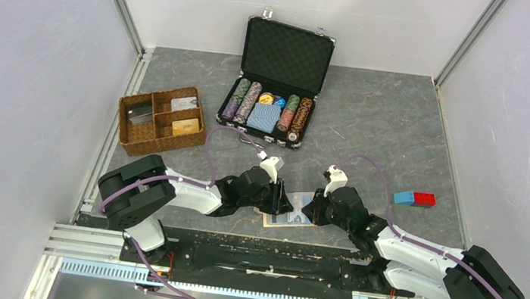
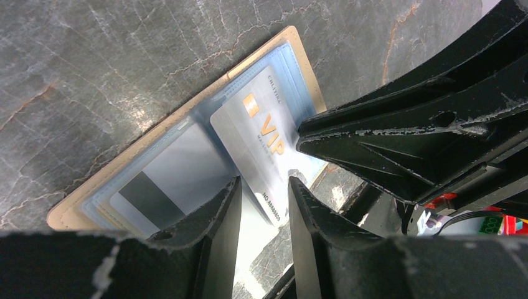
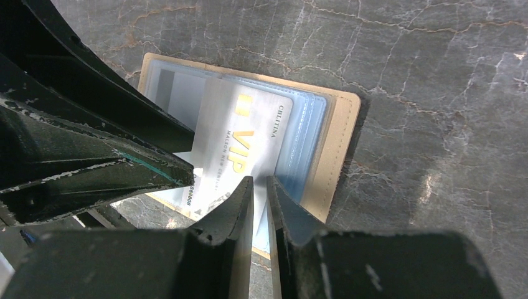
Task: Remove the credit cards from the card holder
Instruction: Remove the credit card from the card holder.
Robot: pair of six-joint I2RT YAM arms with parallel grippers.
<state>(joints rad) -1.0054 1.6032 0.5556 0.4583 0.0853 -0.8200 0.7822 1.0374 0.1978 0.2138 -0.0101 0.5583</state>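
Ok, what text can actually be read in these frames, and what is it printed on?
"VIP": gold letters on the silver card in the card holder.
"CHLITINA": small print at that card's end.
"NO.8888...": along its edge; the last digits are unclear.
"MAISON ...": the line beside VIP; the rest is blurred.
The loose cards in the wicker tray and the poker chips are too small to read.

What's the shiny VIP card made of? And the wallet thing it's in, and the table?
The VIP card looks like thin, glossy silver plastic that catches glare. The card holder seems to be matte tan leather or imitation leather, with see-through bluish plastic sleeves inside. The table looks like dark grey veined stone, though it may only be a printed surface.
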